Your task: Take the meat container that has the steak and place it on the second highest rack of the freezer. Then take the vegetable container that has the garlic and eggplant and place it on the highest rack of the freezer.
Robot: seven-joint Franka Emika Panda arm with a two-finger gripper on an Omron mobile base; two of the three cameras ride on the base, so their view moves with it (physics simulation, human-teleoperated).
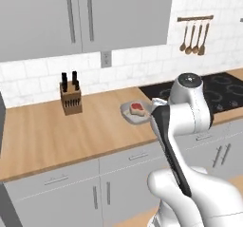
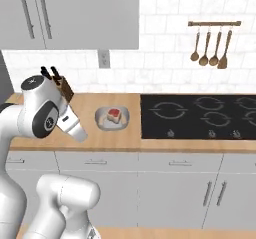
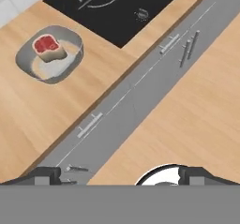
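Observation:
The meat container [image 1: 127, 112] [image 2: 102, 119] [image 3: 70, 64] is a shallow grey tray on the wooden counter, just left of the cooktop. The steak [image 1: 137, 107] [image 2: 114, 114] [image 3: 46, 45], red on top with a tan edge, lies inside it. In the hand view my gripper [image 3: 122, 176] is open, with its fingertips [image 3: 47, 174] far apart and nothing between them. It hangs in front of the counter over the cabinet fronts and floor, well apart from the tray at the upper left. The vegetable container, the garlic, the eggplant and the freezer racks are out of view.
A knife block [image 1: 71, 98] [image 2: 62, 88] stands at the back of the counter, left of the tray. The black cooktop [image 1: 213, 93] [image 2: 200, 115] [image 3: 117, 7] lies to the right. Wooden utensils [image 1: 194, 36] [image 2: 212, 43] hang on the wall. Grey drawers [image 3: 140, 92] run below the counter edge.

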